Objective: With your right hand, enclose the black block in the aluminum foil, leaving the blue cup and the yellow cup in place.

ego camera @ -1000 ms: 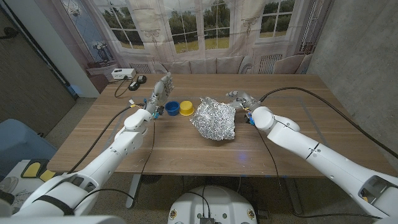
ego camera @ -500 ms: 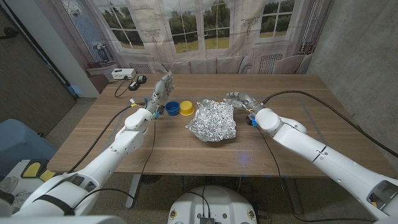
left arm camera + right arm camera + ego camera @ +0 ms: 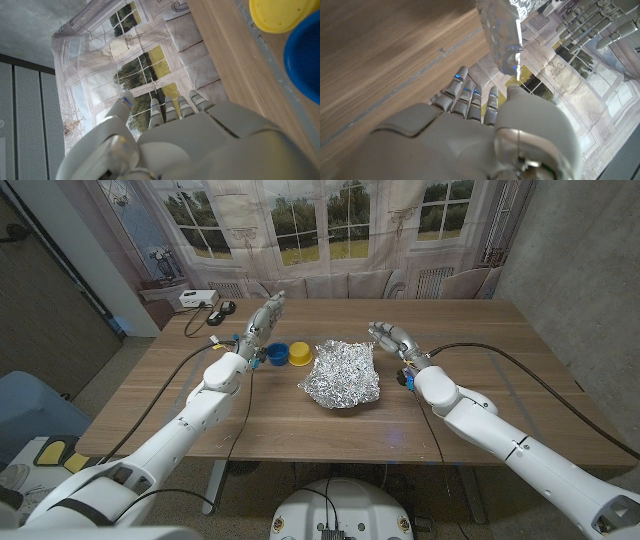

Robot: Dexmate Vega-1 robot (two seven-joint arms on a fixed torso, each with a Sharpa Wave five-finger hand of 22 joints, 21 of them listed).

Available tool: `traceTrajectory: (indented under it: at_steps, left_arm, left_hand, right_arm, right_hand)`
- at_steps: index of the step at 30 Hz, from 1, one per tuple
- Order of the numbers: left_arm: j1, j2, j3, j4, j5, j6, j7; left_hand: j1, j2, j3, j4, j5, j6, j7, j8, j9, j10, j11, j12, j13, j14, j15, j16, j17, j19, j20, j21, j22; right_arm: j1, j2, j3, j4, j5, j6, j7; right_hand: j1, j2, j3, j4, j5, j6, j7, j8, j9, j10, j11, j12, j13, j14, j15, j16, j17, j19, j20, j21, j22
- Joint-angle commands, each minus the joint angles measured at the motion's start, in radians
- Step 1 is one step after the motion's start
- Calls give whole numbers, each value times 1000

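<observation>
The right hand has drawn back from the aluminum foil and now hangs just beside its far right corner, apart from it, fingers loosely spread and holding nothing; a moment ago it was at the foil's edge. The foil sits crumpled into a mound in the middle of the wooden table, much as half a second ago. The black block is not visible; presumably under the foil, but I cannot tell. The blue cup and yellow cup stand touching, left of the foil, unmoved. The left hand stays raised beside the blue cup, fingers straight and together.
</observation>
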Motion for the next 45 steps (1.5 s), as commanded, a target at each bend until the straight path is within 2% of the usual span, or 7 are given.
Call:
traceTrajectory:
  at_steps: [1,11,15,20,27,36,45]
  left_arm:
    - [5,34,26,-62,106,-13,50]
    - [15,23,15,-50,40,-28,0]
    - [16,10,7,-30,-4,-54,-45]
    - [26,11,-3,-35,-28,-58,-58]
    - [40,14,-15,-50,-51,-55,-63]
    - [42,8,-22,-49,-78,-54,-83]
    - [38,3,-23,-43,-86,-52,-93]
  left_hand:
    - [46,-4,17,-10,-2,90,24,9,6,86,5,17,1,77,-6,9,1,52,-11,17,3]
    - [78,-6,17,-11,-2,92,37,-14,8,120,17,12,2,138,27,10,1,74,25,22,3]
    - [1,-37,-32,44,-17,70,23,-34,10,114,20,-6,3,137,27,2,8,56,54,14,7]
    - [-69,-68,-75,81,-17,48,14,-47,9,100,28,-25,4,120,41,-7,9,44,66,6,8]
    - [-92,-72,-86,94,-14,30,8,-54,8,90,32,-34,4,110,42,-10,9,38,79,2,8]
    - [-104,-72,-91,101,-11,20,0,-56,7,85,29,-39,4,106,43,-11,8,33,89,-1,8]
    - [-115,-70,-94,108,-9,14,-2,-56,6,78,28,-45,4,100,44,-13,7,29,93,-4,8]
  right_arm:
    - [-95,53,44,41,-110,243,-187]
    - [-142,35,46,-39,-249,245,-207]
    - [-142,-1,28,-100,-328,166,-160]
    - [-133,-23,5,-136,-390,107,-113]
    - [-101,-62,-30,-181,-412,31,26]
    - [-49,-102,-88,-255,-472,-132,196]
    - [5,-109,-158,-274,-571,-223,279]
  right_hand:
    - [30,5,38,-23,13,22,-1,7,2,15,-8,7,1,12,-8,7,-14,16,-12,-9,3]
    - [79,-21,100,-92,6,110,6,28,4,115,-14,34,1,119,-24,43,-59,87,14,-10,3]
    - [44,-55,82,-92,-9,140,2,32,3,142,-16,37,2,143,-22,48,-71,94,47,-18,3]
    - [-31,-81,46,-71,-22,106,-9,9,3,114,-17,17,2,92,-8,28,-83,54,79,-51,3]
    - [-85,-94,25,-65,-19,35,-35,-16,3,46,-22,-12,1,23,8,4,-101,9,98,-93,3]
    - [-126,-70,25,-91,-16,-121,-119,-31,-4,-143,-86,-34,-9,-171,4,-17,-149,-118,120,-198,4]
    - [-174,-53,13,-82,-19,-180,-148,-30,-8,-202,-100,-29,-15,-256,1,-15,-173,-169,92,-246,4]
